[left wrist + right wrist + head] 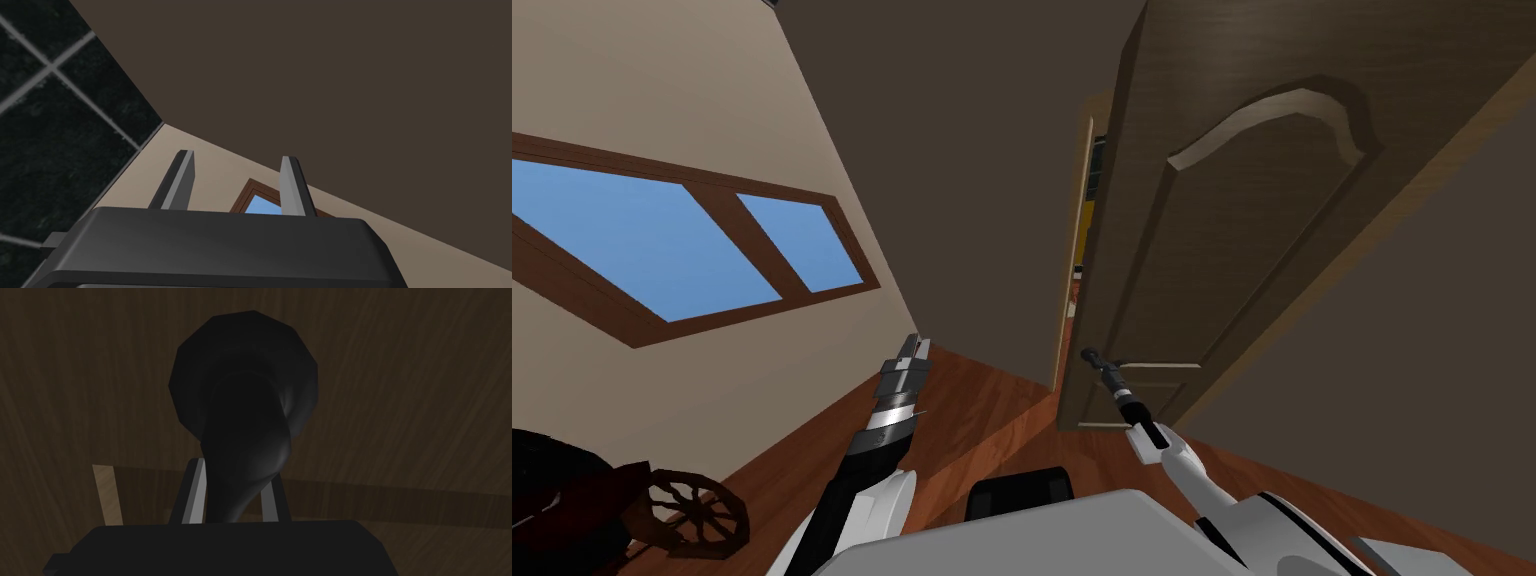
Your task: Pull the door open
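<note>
Right pincer [234, 480] clamped on handle [245, 378], door [1232, 250] ajar mid-frame; grip may slip if pull strays from door's arc. Left pincer [237, 165] apart.

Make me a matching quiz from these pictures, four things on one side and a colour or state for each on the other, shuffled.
1 door
2 handle
3 left gripper
4 window

A blue panes, brown frame
B fingers open, holding nothing
C black, gripped by the right gripper
D dark brown, ajar

Pairs: 1-D, 2-C, 3-B, 4-A
</note>
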You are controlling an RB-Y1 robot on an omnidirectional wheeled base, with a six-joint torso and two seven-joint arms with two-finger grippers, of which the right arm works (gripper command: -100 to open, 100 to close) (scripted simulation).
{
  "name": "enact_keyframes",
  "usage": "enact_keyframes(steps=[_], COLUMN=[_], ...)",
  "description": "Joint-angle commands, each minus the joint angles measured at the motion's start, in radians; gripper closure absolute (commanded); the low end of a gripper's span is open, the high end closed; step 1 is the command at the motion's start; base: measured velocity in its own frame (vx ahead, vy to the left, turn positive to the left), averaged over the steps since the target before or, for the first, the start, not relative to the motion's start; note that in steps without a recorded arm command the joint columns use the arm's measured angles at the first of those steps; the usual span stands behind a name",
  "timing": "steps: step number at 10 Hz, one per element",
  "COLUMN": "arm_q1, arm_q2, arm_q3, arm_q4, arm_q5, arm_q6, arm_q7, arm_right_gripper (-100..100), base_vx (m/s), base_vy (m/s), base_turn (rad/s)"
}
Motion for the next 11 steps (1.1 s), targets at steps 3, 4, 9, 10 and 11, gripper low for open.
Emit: enact_keyframes(steps=[3,4,9,10,11], arm_q1=[0.013,0.007,0.059,0.069,0.077], arm_q2=[-0.024,-0.02,-0.071,-0.082,-0.091], arm_q3=[0.043,0.037,0.1,0.113,0.123], arm_q4=[-0.001,0.008,-0.01,-0.014,-0.017], arm_q5=[0.021,0.018,0.038,0.041,0.045], arm_q6=[-0.04,-0.036,-0.115,-0.131,-0.145], arm_q7=[-0.046,-0.04,-0.105,-0.118,-0.129], arm_right_gripper=[100,100,100,100,100], base_vx=[-0.24,-0.108,-0.202,-0.153,-0.16], base_vy=[-0.073,-0.043,-0.071,-0.047,-0.092], base_turn=[0.089,0.029,0.101,0.054,0.101])
